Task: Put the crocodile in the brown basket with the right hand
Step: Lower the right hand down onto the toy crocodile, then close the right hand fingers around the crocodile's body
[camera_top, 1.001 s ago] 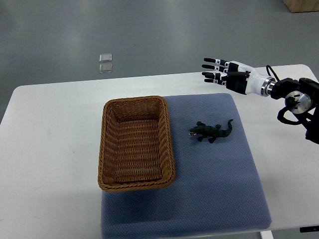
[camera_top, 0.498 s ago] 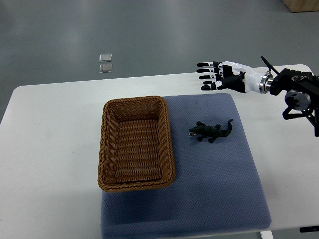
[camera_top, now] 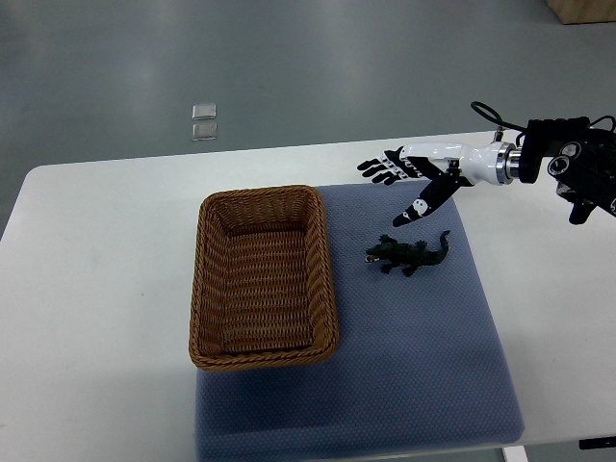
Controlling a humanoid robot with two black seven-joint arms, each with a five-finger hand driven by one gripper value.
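Held right hand [camera_top: 416,174] above the blue mat [camera_top: 414,366], fingers spread apart, grasping nothing.
Found crocodile [camera_top: 407,254] lying on mat at hand's 6 o'clock, untouched, at 3 o'clock of brown basket [camera_top: 260,193] on blue mat.

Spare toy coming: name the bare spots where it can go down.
Free: the near half of the blue mat, below the crocodile and right of the basket; the white table left of the basket. Tight: the mat's far strip, where the right hand hovers open.
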